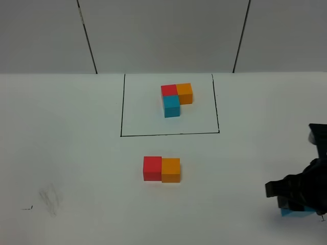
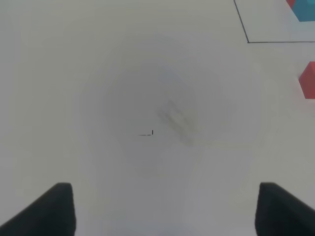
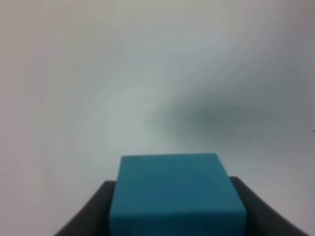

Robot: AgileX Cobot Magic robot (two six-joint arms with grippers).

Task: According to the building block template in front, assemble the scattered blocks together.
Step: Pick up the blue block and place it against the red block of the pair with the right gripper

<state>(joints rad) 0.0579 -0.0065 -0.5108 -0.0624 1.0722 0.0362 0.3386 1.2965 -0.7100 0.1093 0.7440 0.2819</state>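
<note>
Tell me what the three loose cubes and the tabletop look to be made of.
The red cube and orange cube: even colour, matte faces, crisp edges, no glare; painted wood or hard plastic, cannot tell which. The blue cube: same dull, flat finish. The tabletop: smooth white matte sheet, perhaps laminate or paper, since it carries drawn black lines and a grey smudge.

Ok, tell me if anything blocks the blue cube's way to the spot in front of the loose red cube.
Nothing visible does. From the blue cube in the right gripper to the near side of the red cube, only bare table shows; the orange cube sits beside that spot.
</note>
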